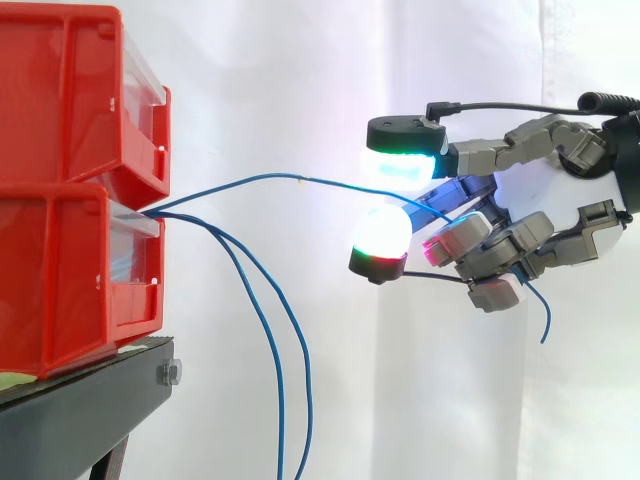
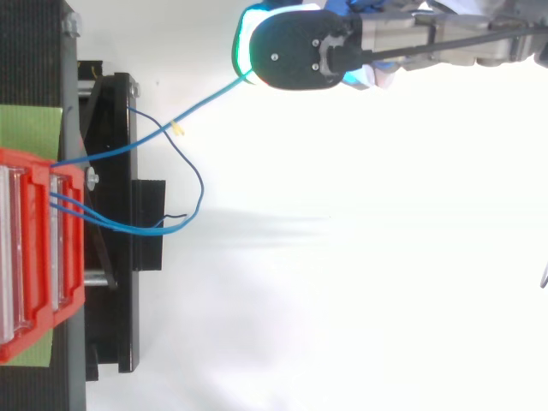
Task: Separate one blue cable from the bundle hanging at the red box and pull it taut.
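Note:
Several thin blue cables come out of the lower red bin (image 1: 60, 280) at its front lip. One blue cable (image 1: 270, 176) runs in a shallow arch to the right into my hand (image 1: 480, 235), whose fingers are curled and pinch it between the glowing pads (image 1: 380, 235). Its loose tail (image 1: 545, 320) hangs down behind the hand. In the top view the same cable (image 2: 145, 141) crosses from the bin (image 2: 34, 248) up to the hand (image 2: 300, 47) and carries a small yellow mark. Two other blue cables (image 1: 285, 330) hang down from the bin, apart from the held one.
A second red bin (image 1: 70, 90) is stacked on the lower one, both on a black stand (image 1: 80, 410). In the top view the hanging cables loop (image 2: 193, 184) over the stand's edge (image 2: 111, 257). A green mat (image 2: 30, 128) lies under the bins. A white curtain is behind.

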